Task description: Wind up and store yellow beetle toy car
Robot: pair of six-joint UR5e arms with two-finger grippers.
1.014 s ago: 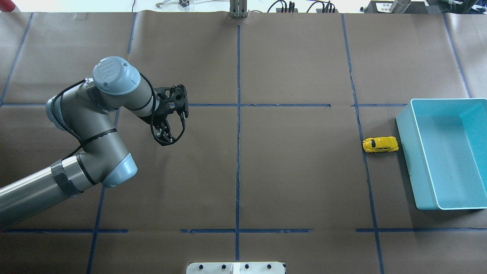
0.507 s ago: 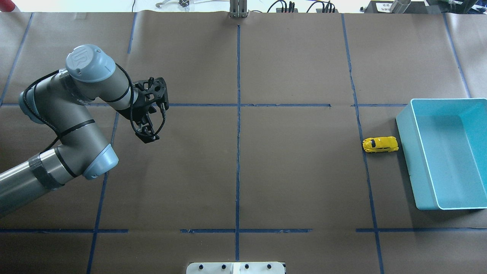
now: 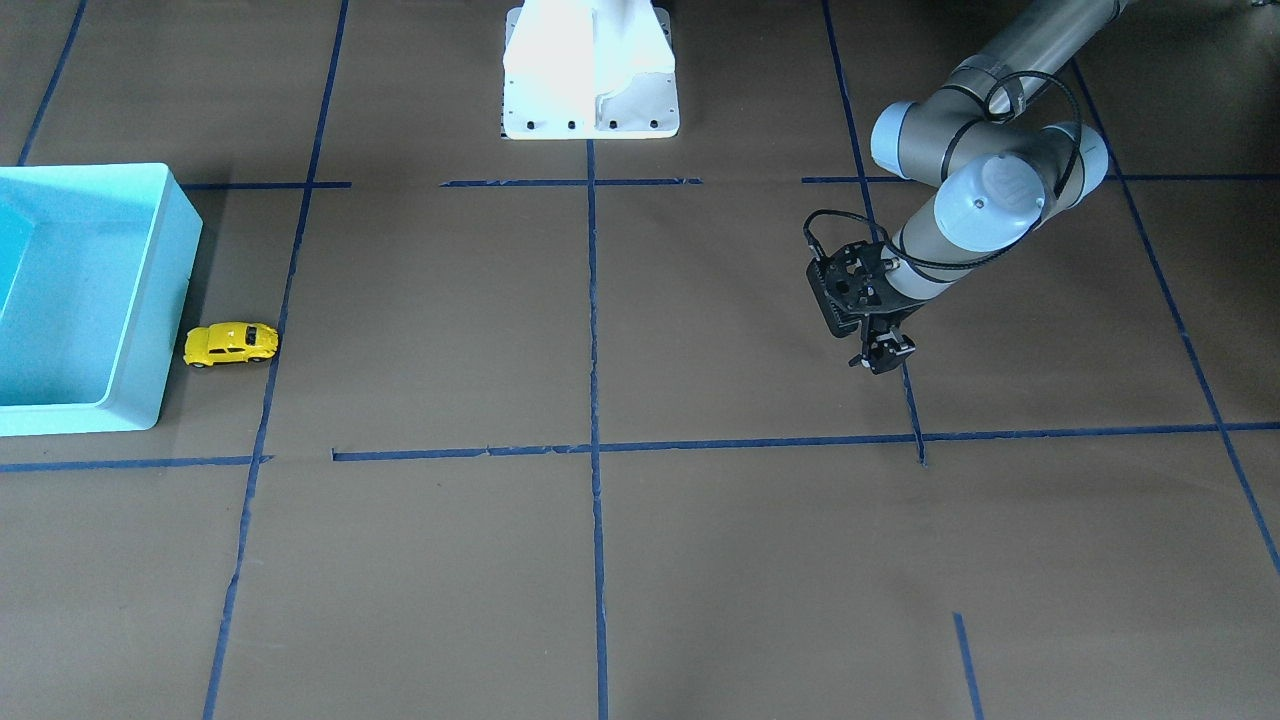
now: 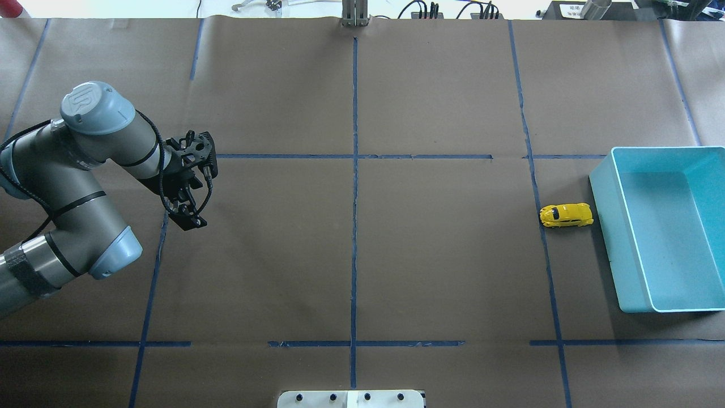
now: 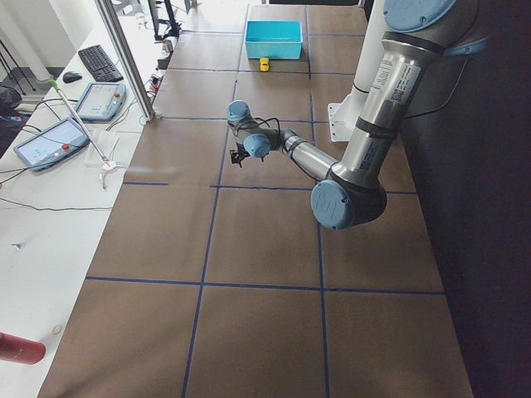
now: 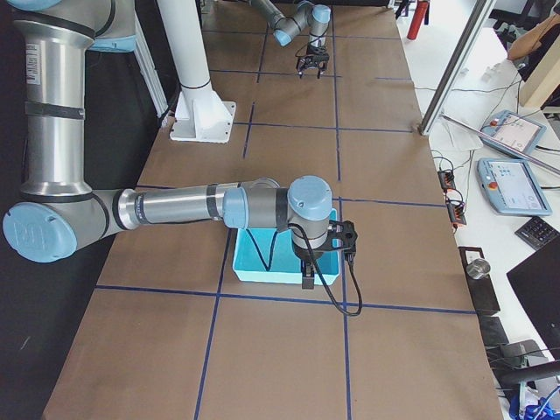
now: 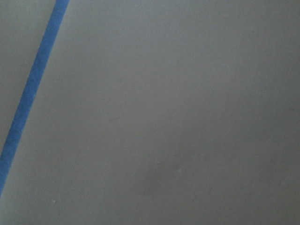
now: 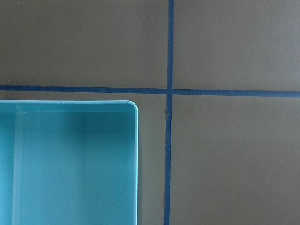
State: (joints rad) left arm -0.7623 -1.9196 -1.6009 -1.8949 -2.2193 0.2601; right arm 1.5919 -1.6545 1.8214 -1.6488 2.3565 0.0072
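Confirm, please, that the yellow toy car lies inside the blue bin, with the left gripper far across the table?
Not inside: the overhead view shows the yellow toy car on the table beside the blue bin, with the left gripper far across the table.

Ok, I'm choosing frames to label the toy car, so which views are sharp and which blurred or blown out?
Overhead view: yellow beetle toy car crisp, evenly lit; top strip blown white. Front-facing view: sharp, white robot base overexposed. Left wrist view: soft, only brown paper and blue tape. Exterior left view: car tiny.
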